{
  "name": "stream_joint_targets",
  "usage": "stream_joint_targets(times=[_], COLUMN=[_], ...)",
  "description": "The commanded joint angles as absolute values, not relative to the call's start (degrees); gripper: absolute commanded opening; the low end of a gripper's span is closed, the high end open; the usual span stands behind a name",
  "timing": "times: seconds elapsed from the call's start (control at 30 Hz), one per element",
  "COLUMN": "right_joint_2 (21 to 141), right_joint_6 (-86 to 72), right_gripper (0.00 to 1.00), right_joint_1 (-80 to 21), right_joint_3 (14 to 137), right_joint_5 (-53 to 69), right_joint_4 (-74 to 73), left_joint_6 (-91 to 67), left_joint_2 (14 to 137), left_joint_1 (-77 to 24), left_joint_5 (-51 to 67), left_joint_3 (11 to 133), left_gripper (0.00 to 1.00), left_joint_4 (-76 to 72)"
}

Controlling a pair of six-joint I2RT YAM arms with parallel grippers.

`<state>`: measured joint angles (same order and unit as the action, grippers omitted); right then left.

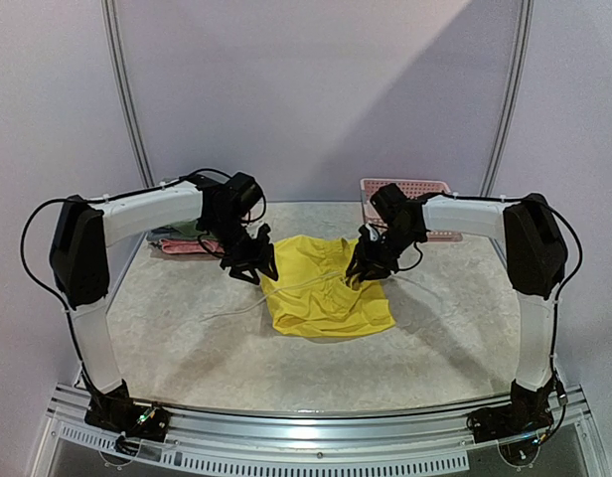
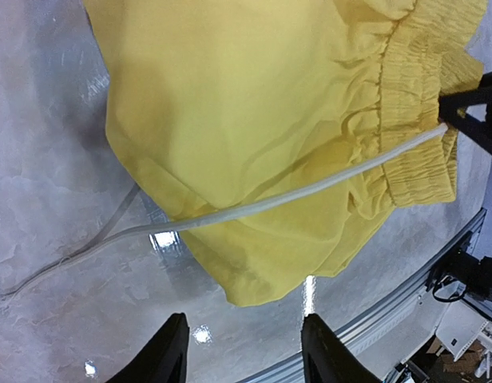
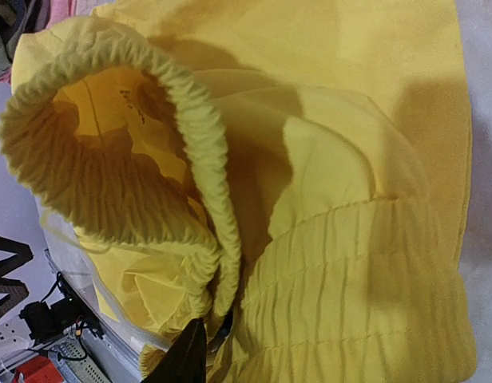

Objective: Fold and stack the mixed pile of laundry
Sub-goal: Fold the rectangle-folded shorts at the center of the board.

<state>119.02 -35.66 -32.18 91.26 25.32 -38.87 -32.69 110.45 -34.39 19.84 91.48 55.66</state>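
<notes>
Mid-fold on yellow shorts, frame centre. Holding right gripper part open around waistband; holding left gripper open, empty, just off shorts' edge. Next: grab edge, fold in 2, mind loose drawstring.

losing the yellow shorts past the top and right edges in the left wrist view, and the white drawstring past the left edge. catching only fingertips of the left gripper at the bottom edge. seeing just one dark finger of the right gripper, with the other buried under the waistband. failing to name the folded clothes behind the left arm, too small. finding part of the pink basket covered by the right arm.
</notes>
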Motion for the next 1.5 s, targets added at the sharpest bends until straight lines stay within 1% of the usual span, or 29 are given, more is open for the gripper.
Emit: stream_joint_targets(times=[0.0,0.1,0.23,0.27,0.37,0.4,0.47,0.57,0.63,0.83,0.97,1.1,1.27,1.47], right_joint_2=[119.5,122.2,125.8,126.3,127.1,127.1,127.1,126.8,124.5,117.0,115.4,116.1,121.2,125.5], right_joint_6=[-28.8,-21.5,-16.3,-14.8,-13.0,-12.9,-12.6,-11.0,-10.3,-10.8,-12.8,-15.8,-17.1,-18.5], right_gripper=[0.41,0.46,0.46,0.44,0.3,0.28,0.28,0.36,0.4,0.5,0.57,0.59,0.62,0.64], right_joint_1=[-26.6,-24.1,-22.4,-22.4,-22.3,-22.3,-22.3,-22.3,-22.4,-22.4,-22.4,-23.6,-25.4,-26.5], right_joint_3=[87.0,86.7,85.8,86.1,86.9,87.3,88.4,91.2,91.6,93.2,94.8,96.6,100.5,102.1], right_joint_5=[35.1,39.6,41.6,41.2,39.6,39.0,37.3,34.7,33.7,31.9,33.5,34.6,32.2,32.3], right_joint_4=[-32.4,-32.7,-32.8,-33.3,-33.6,-33.4,-34.5,-39.0,-40.4,-41.9,-40.1,-37.2,-37.8,-35.9], left_joint_6=[-32.3,-30.9,-29.3,-29.0,-28.3,-28.0,-27.6,-26.9,-26.4,-26.5,-26.8,-27.0,-27.6,-27.7], left_joint_2=[106.9,107.6,108.3,108.4,108.7,108.9,109.2,109.6,109.4,107.7,106.4,105.5,103.8,101.9], left_joint_1=[-34.8,-35.0,-35.1,-35.1,-35.2,-35.2,-35.5,-36.2,-36.7,-37.1,-37.1,-37.1,-37.1,-37.1], left_joint_5=[19.5,18.2,16.5,16.1,15.6,15.5,15.1,13.3,11.9,10.0,9.1,9.1,8.9,8.3], left_joint_3=[89.2,89.0,88.5,88.3,87.5,87.3,86.9,87.8,88.4,88.0,87.2,86.1,84.5,81.9], left_gripper=[0.48,0.47,0.47,0.47,0.46,0.46,0.44,0.43,0.43,0.43,0.43,0.43,0.44,0.48], left_joint_4=[52.7,53.4,53.7,53.7,53.4,53.2,52.9,54.0,54.8,55.0,54.9,54.3,53.7,53.5])
